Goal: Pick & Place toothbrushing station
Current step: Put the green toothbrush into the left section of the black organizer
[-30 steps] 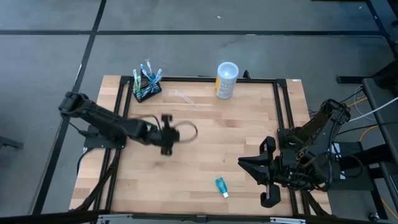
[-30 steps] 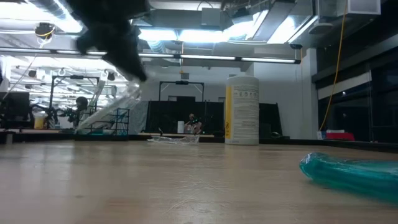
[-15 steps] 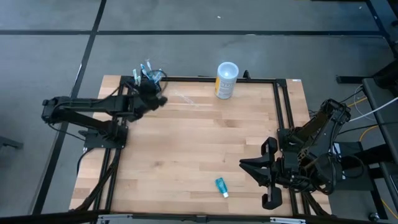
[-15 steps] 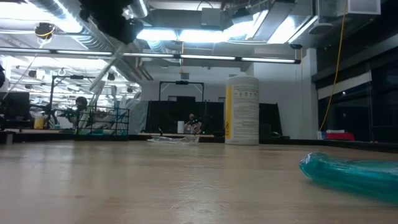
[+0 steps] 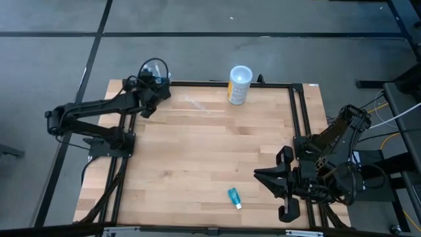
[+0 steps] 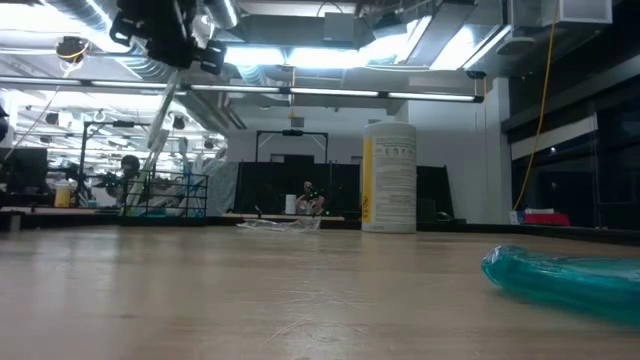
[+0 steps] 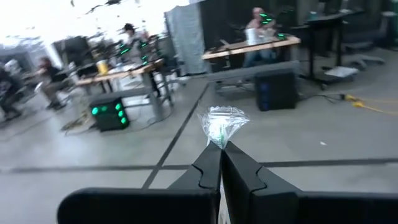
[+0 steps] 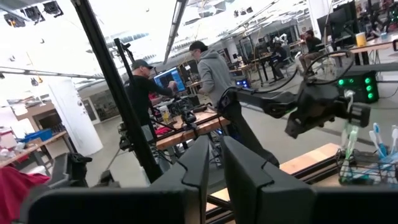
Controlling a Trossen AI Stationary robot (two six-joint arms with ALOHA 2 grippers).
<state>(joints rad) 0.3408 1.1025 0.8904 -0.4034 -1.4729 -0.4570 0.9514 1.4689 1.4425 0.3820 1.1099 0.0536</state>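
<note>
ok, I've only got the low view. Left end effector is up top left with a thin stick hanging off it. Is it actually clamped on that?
Observer: Yes. The left wrist view shows the left end effector shut on the stick, whose clear-wrapped end pokes out past the fingers.
Operator: What's under it?
Observer: In the right wrist view the stick hangs down just over the toothbrushing station, which already has brushes standing in it. That's at the table's far left corner.
Operator: And the right arm?
Observer: The high view has the right end effector waiting at the near right of the table, a little way from the teal tube and empty.
</note>
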